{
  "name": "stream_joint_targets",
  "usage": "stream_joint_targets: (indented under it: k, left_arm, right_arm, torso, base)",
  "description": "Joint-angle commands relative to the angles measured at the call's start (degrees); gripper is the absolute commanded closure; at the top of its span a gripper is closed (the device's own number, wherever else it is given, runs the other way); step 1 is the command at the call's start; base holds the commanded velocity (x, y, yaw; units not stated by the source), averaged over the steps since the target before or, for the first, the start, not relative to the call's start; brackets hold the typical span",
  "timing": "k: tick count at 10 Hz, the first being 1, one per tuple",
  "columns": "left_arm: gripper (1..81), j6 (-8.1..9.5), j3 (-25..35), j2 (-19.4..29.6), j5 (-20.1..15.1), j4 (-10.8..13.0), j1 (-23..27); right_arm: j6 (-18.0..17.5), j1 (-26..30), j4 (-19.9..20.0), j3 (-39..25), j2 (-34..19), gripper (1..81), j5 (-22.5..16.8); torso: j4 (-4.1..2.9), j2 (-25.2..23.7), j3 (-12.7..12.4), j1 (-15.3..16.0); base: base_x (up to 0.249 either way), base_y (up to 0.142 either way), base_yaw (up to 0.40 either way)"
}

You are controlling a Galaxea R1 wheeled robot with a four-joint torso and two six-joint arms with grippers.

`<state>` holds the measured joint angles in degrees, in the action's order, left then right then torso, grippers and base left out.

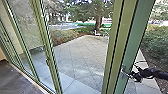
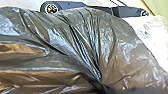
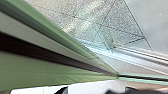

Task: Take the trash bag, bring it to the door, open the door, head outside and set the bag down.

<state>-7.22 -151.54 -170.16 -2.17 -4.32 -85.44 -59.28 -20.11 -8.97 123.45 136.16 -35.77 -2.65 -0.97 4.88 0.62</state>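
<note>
At about two o'clock from the robot, the right gripper (image 1: pixel 134 76) is at the handle (image 1: pixel 123 71) of the green-framed door (image 1: pixel 126 55), presumably to work it; whether it is clamped or apart, one cannot tell. Paving (image 1: pixel 77 53) lies toward twelve o'clock beyond the glass. The trash bag (image 2: pixel 75 42) is close at the left wrist, probably carried there so the right arm can deal with the door; the left gripper's state cannot be told either. The bag looks dark, thin and glossy, with brownish glints and deep creases drawing together.
</note>
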Motion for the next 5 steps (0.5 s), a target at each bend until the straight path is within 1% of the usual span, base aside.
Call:
stream_joint_targets:
  k: [1, 2, 3, 4, 5]
  left_arm:
    - [81.1, 0.1, 0.2, 0.1, -4.0, -0.5, 2.3]
    - [81.1, 0.1, 0.2, 0.1, -4.0, -0.5, 2.3]
    - [81.1, 0.1, 0.2, 0.2, -4.0, -0.6, 2.3]
    - [81.1, 0.1, 0.2, 0.1, -4.0, -0.6, 2.3]
    - [81.1, 0.1, 0.2, 0.1, -4.0, -0.6, 2.3]
  right_arm:
    - [2.9, 11.8, -4.6, -0.3, -3.5, 1.0, 0.3]
    - [2.9, 12.1, -4.7, -1.0, -3.9, 1.0, 0.3]
    - [2.9, 12.4, -4.8, -1.8, -4.6, 1.0, 0.2]
    - [2.9, 12.8, -5.4, -2.7, -5.7, 1.0, 0.2]
    - [2.9, 13.7, -6.8, -3.6, -6.7, 1.0, -0.4]
  torso:
    - [0.0, 0.0, -4.2, 0.0]
    - [-0.02, 0.0, -5.2, 0.0]
    - [-0.02, 0.0, -2.4, 0.0]
    - [-0.02, 0.0, -3.8, 0.0]
    - [-0.02, 0.0, -4.2, 0.0]
  base:
    - [0.0, 0.0, 0.0]
    - [0.0, 0.0, 0.0]
    - [0.0, 0.0, 0.0]
    - [0.0, 0.0, 0.0]
    - [0.0, 0.0, 0.0]
